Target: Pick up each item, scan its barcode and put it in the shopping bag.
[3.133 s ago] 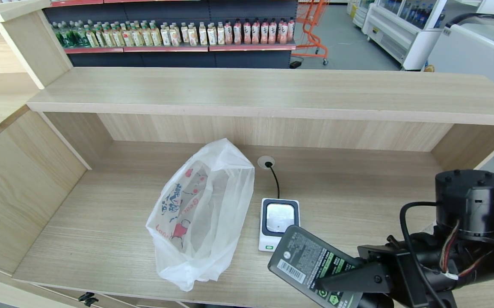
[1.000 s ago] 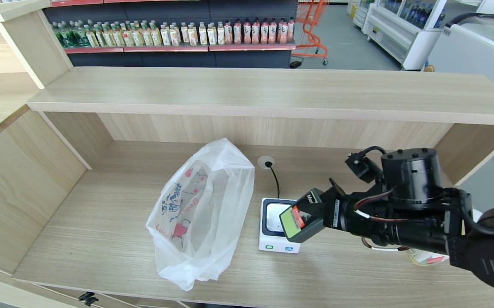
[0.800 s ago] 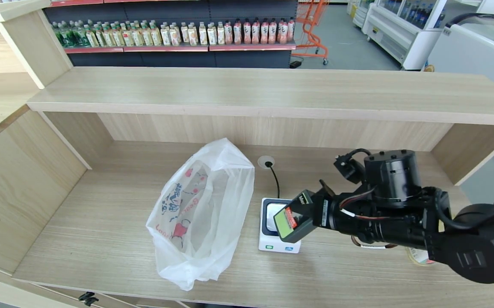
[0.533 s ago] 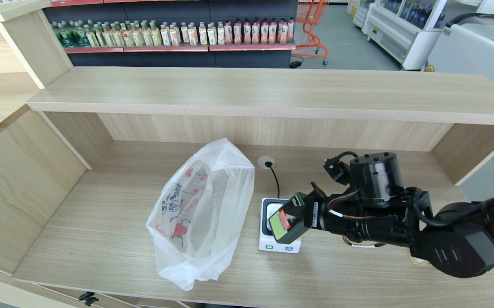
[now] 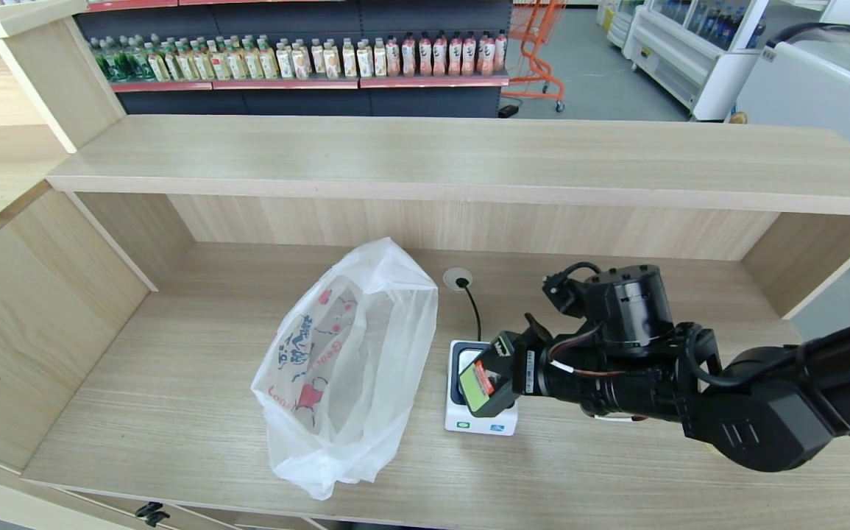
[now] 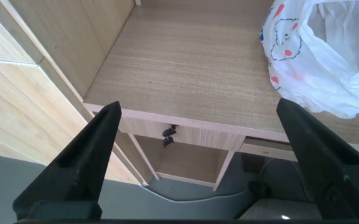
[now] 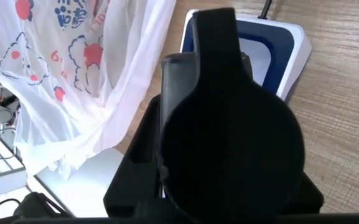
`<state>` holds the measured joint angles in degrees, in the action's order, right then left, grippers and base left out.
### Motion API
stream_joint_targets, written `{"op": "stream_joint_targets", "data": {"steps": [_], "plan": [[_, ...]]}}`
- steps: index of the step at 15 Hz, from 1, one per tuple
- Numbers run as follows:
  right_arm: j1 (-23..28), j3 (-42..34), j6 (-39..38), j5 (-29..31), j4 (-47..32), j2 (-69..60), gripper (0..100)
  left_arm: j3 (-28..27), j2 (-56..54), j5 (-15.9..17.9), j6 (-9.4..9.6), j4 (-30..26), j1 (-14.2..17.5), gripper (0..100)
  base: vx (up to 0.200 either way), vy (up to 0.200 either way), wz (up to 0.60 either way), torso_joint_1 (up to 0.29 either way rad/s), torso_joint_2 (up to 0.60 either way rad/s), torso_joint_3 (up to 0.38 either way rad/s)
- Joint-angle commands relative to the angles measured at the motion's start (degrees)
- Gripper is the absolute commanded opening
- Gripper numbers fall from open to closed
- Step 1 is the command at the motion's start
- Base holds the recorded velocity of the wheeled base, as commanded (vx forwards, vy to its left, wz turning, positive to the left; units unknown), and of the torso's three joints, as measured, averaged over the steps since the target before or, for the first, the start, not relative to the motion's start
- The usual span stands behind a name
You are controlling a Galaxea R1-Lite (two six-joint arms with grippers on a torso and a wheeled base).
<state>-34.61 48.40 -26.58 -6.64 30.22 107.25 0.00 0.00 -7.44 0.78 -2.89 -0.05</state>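
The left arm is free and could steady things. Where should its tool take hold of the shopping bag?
Probably the upper rim on the printed side of the shopping bag, pinched from the robot's left: the mouth gapes upward, and the right tool holds its pack over the scanner opposite.

Black right end effector (image 5: 497,366), screw-ringed cylindrical wrist (image 5: 627,303), coloured wires (image 5: 566,352).

Narrow gap between shopping bag (image 5: 344,368) and scanner (image 5: 483,424)
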Motion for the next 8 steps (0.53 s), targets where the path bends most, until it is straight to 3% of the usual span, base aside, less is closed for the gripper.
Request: {"op": "stream_joint_targets", "data": {"steps": [1,2,3,5,6,8], "plan": [[-0.6,1.3,-0.4,-0.2,0.2,-3.1,0,0.0,0.0,0.0,0.01,0.0,0.0,100,0.000,0.000,0.00,0.000,0.00,0.000],[-0.7,1.3,-0.1,0.1,0.3,-4.2,0,0.0,0.0,0.0,0.01,0.0,0.0,100,0.000,0.000,0.00,0.000,0.00,0.000],[-0.3,1.1,5.9,0.4,0.0,-9.1,0,0.0,0.0,0.0,0.01,0.0,0.0,100,0.000,0.000,0.00,0.000,0.00,0.000],[2.6,-2.9,25.3,4.0,0.5,-16.0,0,0.0,0.0,0.0,0.01,0.0,0.0,100,0.000,0.000,0.00,0.000,0.00,0.000],[3.0,-4.5,30.4,4.0,0.5,-20.1,0,0.0,0.0,0.0,0.01,0.0,0.0,100,0.000,0.000,0.00,0.000,0.00,0.000],[2.8,-6.2,31.0,4.1,0.0,-24.9,0,0.0,0.0,0.0,0.01,0.0,0.0,100,0.000,0.000,0.00,0.000,0.00,0.000]]}}
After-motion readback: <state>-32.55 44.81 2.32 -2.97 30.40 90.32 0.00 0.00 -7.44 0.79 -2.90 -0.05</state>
